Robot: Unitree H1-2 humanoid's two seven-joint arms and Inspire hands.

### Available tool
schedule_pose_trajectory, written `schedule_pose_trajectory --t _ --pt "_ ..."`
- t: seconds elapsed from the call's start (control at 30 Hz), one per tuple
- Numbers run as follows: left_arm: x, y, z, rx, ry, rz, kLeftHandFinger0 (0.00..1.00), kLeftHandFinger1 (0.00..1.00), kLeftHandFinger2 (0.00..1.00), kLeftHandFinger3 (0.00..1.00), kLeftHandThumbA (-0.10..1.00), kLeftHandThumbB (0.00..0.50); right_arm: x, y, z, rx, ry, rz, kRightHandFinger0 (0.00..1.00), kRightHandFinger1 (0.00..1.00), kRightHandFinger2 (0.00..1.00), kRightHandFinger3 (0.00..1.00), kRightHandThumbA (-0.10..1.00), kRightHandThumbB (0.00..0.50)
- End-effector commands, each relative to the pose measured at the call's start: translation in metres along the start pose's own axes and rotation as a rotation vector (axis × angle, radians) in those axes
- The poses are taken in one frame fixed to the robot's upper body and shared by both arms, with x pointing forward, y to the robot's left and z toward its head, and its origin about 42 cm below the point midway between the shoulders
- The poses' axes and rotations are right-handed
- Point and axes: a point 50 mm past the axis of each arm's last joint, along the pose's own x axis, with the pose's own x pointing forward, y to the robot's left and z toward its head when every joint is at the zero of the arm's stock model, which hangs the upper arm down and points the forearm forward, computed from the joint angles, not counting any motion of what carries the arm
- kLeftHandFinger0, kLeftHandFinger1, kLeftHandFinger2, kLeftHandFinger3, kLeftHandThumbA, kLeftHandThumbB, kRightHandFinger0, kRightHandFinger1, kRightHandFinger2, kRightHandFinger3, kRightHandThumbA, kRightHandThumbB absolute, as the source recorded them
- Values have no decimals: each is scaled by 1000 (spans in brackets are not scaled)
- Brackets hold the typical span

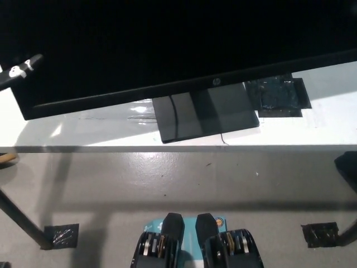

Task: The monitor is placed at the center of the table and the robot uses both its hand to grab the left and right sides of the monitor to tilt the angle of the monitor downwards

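Observation:
The black monitor [167,44] fills the top of the head view, its lower bezel slanting up from left to right. Its dark glossy stand base [206,114] rests on the white table [83,134]. A black, white-marked finger of my left hand [21,68] shows at the picture's left edge, right against the monitor's left side. The rest of that hand is out of frame, so its grip cannot be judged. My black right hand is not visible; the monitor's right side runs out of the picture.
A black tape patch [277,96] lies on the table right of the stand. Below the table's front edge is grey floor with taped table feet [61,235] [319,234]. A dark shape [347,167] sits at the right edge.

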Motion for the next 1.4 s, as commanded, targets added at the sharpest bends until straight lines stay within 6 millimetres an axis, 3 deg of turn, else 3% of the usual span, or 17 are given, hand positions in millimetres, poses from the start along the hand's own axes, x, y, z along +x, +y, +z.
schedule_pose_trajectory --t 0.0,0.07,0.1,0.17,0.3,0.43,0.5,0.7,0.83,0.9,1.1,1.17,1.3,1.37 --pt "36 33 14 311 10 -3 1000 1000 1000 1000 666 500 16 2 77 -333 -170 -155 1000 1000 1000 1000 573 500" --pt "48 41 8 515 35 -31 1000 1000 1000 1000 627 466 22 11 81 -390 -153 -205 1000 1000 1000 1000 544 500" --pt "49 43 7 532 32 -32 1000 1000 1000 1000 616 464 23 11 81 -398 -152 -212 1000 1000 1000 1000 539 500" --pt "60 53 0 706 49 -29 1000 1000 1000 1000 602 496 28 20 85 -424 -165 -232 1000 1000 1000 1000 486 500" --pt "70 65 -4 891 118 -56 1000 1000 1000 1000 633 500 33 29 88 -499 -170 -272 1000 1000 1000 1000 460 500" --pt "80 72 -2 1038 154 -74 1000 1000 1000 1000 715 500 35 36 84 -564 -182 -314 1000 1000 1000 1000 435 500" --pt "85 76 1 1087 168 -78 1000 1000 1000 1000 686 500 38 41 84 -608 -183 -339 1000 1000 1000 1000 452 500" --pt "97 77 10 1256 158 -59 1000 1000 1000 1000 739 500 41 49 80 -645 -197 -387 1000 1000 1000 1000 476 500" --pt "93 77 6 1150 161 -39 1000 1000 1000 1000 731 500 40 48 77 -589 -204 -375 1000 1000 1000 1000 519 500" --pt "85 79 0 1002 151 -27 1000 1000 1000 1000 696 497 37 44 74 -530 -226 -363 1000 1000 1000 1000 525 500" --pt "51 77 -21 632 123 37 1000 1000 1000 1000 717 498 23 30 39 -339 -237 -325 1000 1000 1000 1000 572 500" --pt "33 77 -26 555 101 44 1000 1000 1000 1000 744 493 16 25 24 -291 -264 -316 1000 1000 1000 1000 602 500" --pt "-15 80 -40 284 122 54 1000 1000 1000 1000 687 493 -2 20 -3 -228 -325 -310 1000 1000 1000 1000 779 500" --pt "-43 79 -40 191 106 85 1000 1000 1000 1000 746 500 -16 19 -11 -210 -366 -308 1000 1000 1000 1000 822 500"
